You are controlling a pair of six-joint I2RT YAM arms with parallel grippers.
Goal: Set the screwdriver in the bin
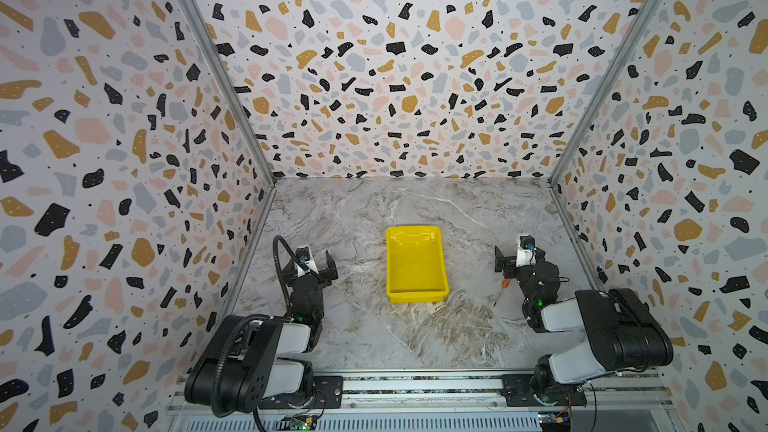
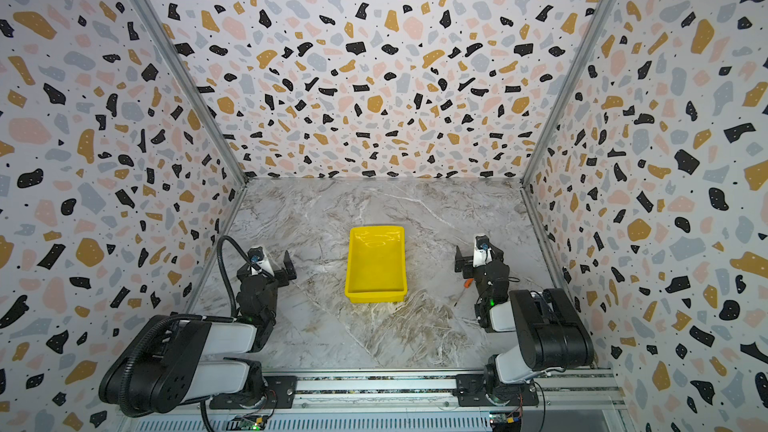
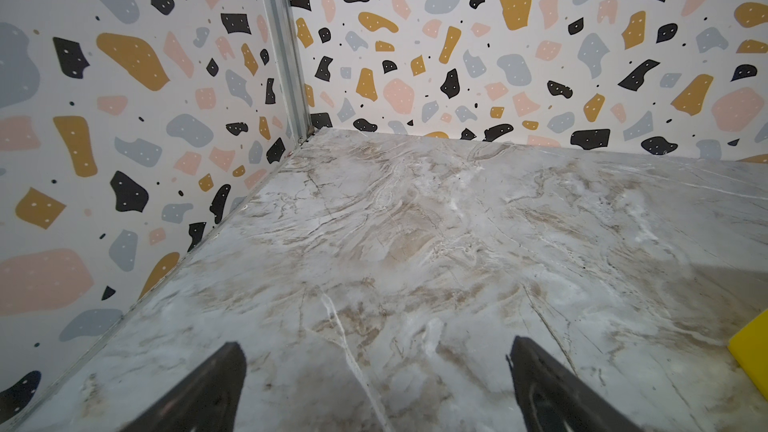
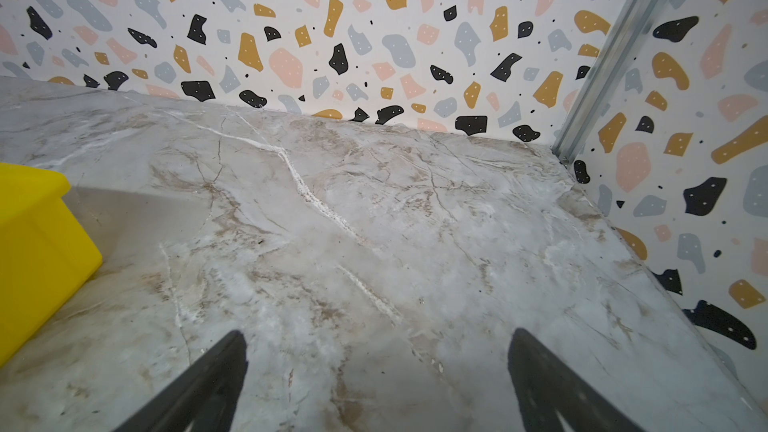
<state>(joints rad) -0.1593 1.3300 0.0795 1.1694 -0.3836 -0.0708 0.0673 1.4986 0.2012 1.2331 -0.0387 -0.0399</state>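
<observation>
Terrazzo-patterned walls [image 1: 407, 76] enclose a grey-brown marbled tabletop [image 1: 353, 326], evenly lit.

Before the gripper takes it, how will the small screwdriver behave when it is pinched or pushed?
The screwdriver looks stiff and probably light: thin metal shaft, short orange handle. Lying flat on the smooth marble tabletop, it may roll or slide if nudged.

**Nothing to Read Here**

From where I stand, no word, number or logo can be made out anywhere. The yellow bin [image 1: 417, 296] is plain. The wall [image 1: 415, 76] carries only coloured blotches (no lettering among them), and the small circuit board [image 1: 297, 423] by the front rail [image 1: 415, 385] is too tiny to tell.
</observation>
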